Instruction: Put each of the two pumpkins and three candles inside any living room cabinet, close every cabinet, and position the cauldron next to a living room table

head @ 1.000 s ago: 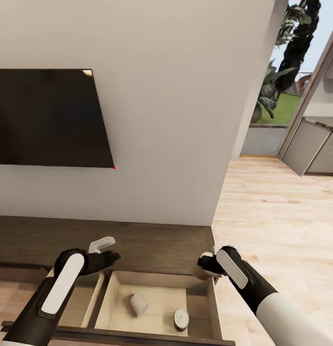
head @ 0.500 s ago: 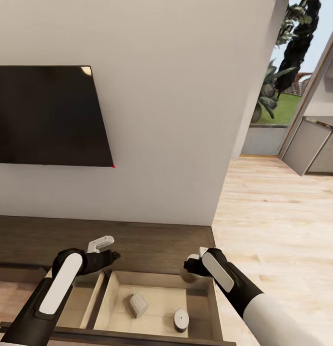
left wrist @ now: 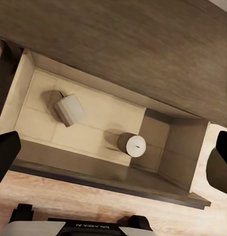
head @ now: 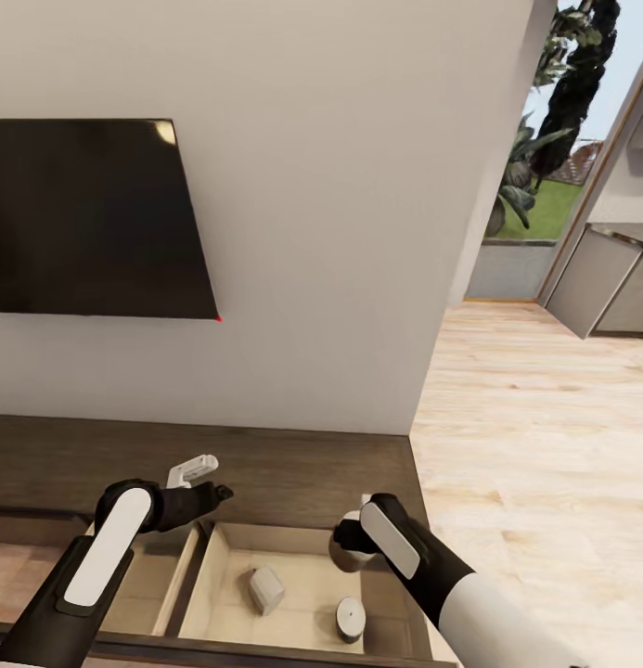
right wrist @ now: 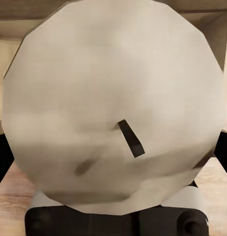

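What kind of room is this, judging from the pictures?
Most likely a living room of a home: a flat dark television hangs on the wall above a long low dark-brown cabinet, and pale wooden flooring runs toward a garden opening.

A plain off-white wall (head: 340, 232) carries a flat black wall-mounted television screen (head: 89, 218) at the left. To the right, a pale wood-plank floor (head: 534, 436) runs toward grey kitchen-style cabinet units (head: 604, 283) and an opening showing green garden plants (head: 558, 111) and grass under bright daylight
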{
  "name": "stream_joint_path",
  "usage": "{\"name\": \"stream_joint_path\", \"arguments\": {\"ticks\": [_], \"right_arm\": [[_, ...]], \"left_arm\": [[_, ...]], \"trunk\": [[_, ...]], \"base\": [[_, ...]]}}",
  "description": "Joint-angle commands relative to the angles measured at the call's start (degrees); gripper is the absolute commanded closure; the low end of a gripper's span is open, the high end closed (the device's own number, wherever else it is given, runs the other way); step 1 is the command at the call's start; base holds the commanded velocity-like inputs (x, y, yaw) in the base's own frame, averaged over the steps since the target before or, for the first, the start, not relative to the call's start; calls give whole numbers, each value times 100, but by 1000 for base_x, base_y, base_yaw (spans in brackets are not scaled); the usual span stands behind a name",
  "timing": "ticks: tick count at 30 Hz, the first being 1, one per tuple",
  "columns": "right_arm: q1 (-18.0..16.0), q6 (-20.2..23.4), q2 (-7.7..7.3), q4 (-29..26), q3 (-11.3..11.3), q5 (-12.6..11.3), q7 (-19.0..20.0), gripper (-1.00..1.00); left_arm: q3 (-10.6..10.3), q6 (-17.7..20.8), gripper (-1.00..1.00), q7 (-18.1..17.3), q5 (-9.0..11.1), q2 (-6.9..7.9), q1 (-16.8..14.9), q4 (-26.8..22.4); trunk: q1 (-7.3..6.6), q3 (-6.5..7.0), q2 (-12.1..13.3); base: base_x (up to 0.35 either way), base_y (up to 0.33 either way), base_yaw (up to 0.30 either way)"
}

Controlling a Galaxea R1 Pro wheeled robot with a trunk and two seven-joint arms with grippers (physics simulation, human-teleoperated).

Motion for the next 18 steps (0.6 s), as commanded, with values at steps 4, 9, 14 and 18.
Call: {"name": "stream_joint_path", "arguments": {"ticks": [4,9,14,18], "right_arm": [[-7,7,11,9,35,-53,-39,100],[-7,24,15,11,44,-53,6,100],[-7,57,16,11,46,-53,-12,100],[-7,60,12,17,47,-53,-69,100]], "left_arm": [[-17,4,-100,60,56,-1,-5,-6],[-25,3,-100,61,56,-11,-5,2],[-28,0,-100,60,63,-20,-5,3],[-36,-4,-100,61,95,-29,1,3]], "trunk": [[90,-80,-169],[200,-170,-369],[309,-260,-570],[397,-331,-730]], "base": [[0,0,0],[0,0,0],[0,0,0],[0,0,0]]}}
